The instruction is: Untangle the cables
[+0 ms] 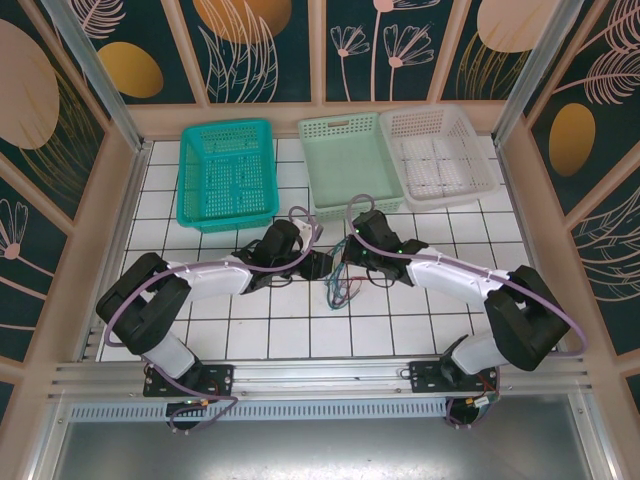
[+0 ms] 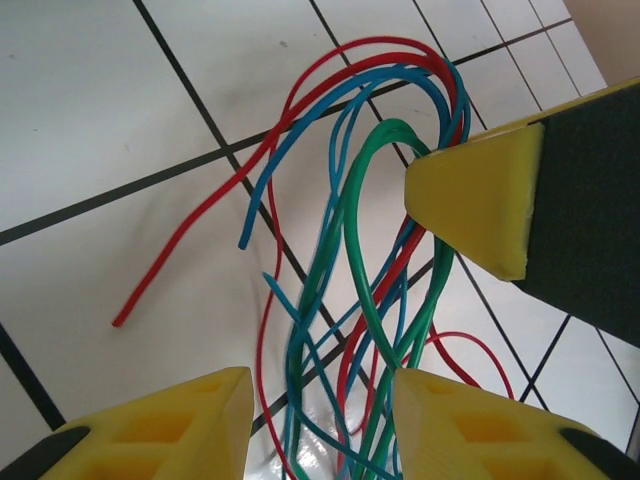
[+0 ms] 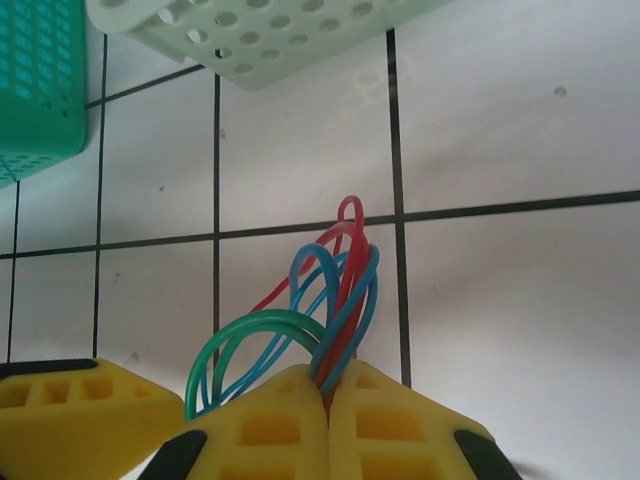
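Observation:
The cables (image 1: pixel 338 285) are a tangle of red, blue and green wires hanging between my two grippers at the middle of the tiled table. My right gripper (image 3: pixel 328 385) is shut on the cables; red and blue loops (image 3: pixel 345 270) stick out above its closed yellow fingers, and a green loop (image 3: pixel 250 330) arches to the left. In the top view the right gripper (image 1: pixel 346 260) almost meets my left gripper (image 1: pixel 318 265). The left gripper (image 2: pixel 322 385) stands open, with several strands (image 2: pixel 350 300) running loosely through the gap. A right fingertip (image 2: pixel 480 195) shows beside it.
Three baskets line the far edge: teal (image 1: pixel 228 175), pale green (image 1: pixel 348 160) and white (image 1: pixel 438 150). The pale green basket (image 3: pixel 260 35) lies just beyond the right gripper, the teal one beyond the left. Loose red and blue cable ends (image 2: pixel 180 260) trail on the tiles.

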